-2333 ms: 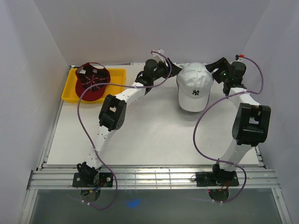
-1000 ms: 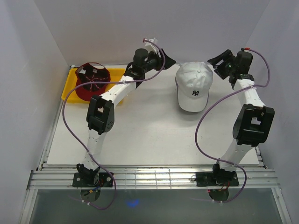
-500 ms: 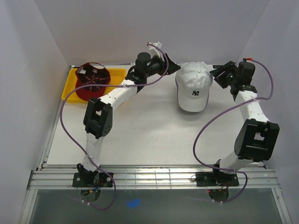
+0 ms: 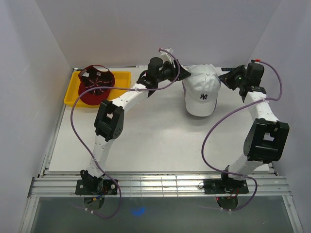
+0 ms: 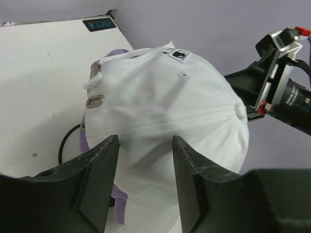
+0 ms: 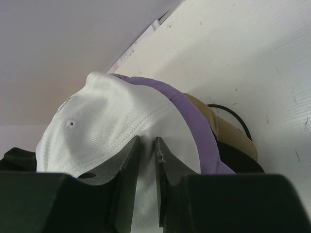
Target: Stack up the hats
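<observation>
A white hat (image 4: 201,91) with a dark logo tops a pile at the back of the table. Under it the right wrist view shows a lavender hat (image 6: 194,121), a tan hat (image 6: 233,133) and a black edge (image 6: 240,162). My left gripper (image 4: 181,73) is at the pile's left side, open, its fingers (image 5: 104,165) apart over the white crown (image 5: 184,102). My right gripper (image 4: 226,77) is at the pile's right side, its jaws (image 6: 146,141) pinched on white crown fabric (image 6: 102,131). A dark red hat (image 4: 95,86) lies upside down at the far left.
The dark red hat rests in a yellow tray (image 4: 124,76) at the back left corner. Grey walls close in the table at the back and on both sides. A black cable loop (image 6: 238,116) lies on the table by the pile.
My left gripper has swung right up against the white hat's left side. My right gripper has narrowed from wide open to a pinch on the hat's right side.
</observation>
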{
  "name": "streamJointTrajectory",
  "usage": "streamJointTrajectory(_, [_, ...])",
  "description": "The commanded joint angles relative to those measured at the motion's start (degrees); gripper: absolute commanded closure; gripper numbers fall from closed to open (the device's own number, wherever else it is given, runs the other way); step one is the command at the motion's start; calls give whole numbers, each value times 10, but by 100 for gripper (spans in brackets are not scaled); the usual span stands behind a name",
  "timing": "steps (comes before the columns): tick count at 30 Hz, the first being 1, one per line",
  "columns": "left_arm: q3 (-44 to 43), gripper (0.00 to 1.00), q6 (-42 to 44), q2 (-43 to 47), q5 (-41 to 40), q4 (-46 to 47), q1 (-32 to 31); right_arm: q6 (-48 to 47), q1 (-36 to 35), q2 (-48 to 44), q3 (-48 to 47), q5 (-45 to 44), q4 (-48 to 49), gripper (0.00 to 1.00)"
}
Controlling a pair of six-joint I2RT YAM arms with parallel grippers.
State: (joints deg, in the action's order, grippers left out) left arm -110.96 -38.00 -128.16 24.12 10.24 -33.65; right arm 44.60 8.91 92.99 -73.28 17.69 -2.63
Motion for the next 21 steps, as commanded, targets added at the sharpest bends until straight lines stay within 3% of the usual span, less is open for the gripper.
streamJointTrajectory(1, [-50,45,6,-18,-20,-26,-1,-7,3,11,-27,6,11,76])
streamJointTrajectory(5, [-82,53,-4,-48,-28,-31,-1,-12,3,21,-26,2,10,79])
streamJointTrajectory(17, [-86,64,-24,-79,-55,-54,-5,-25,3,36,7,-9,17,80])
streamJointTrajectory(21, [-80,67,-26,-80,-66,-66,-5,-29,3,40,12,-14,16,75])
